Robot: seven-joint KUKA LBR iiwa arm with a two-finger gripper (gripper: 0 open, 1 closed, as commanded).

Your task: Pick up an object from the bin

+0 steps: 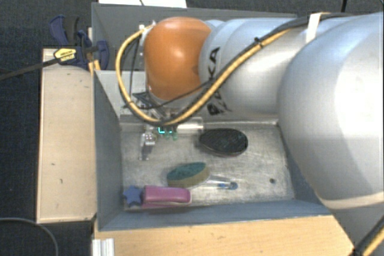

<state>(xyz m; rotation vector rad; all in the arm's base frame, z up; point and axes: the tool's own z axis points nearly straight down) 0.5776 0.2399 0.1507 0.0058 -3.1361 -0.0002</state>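
Observation:
My gripper (146, 147) hangs under the orange wrist cover at the back left of the bin, low over bare floor with nothing seen in it. A black oval brush (223, 141) lies to its right near the back wall. In front of the gripper and slightly right rests a green and yellow oval sponge (187, 173). A pink-purple block with a blue star-shaped end (157, 195) lies along the front wall. A thin clear pen with a blue tip (219, 185) sits just right of the sponge.
The thick silver arm covers the bin's right side and back wall. Cables loop round the orange cover above the gripper. Bare floor lies to the left of the gripper and between the brush and the sponge.

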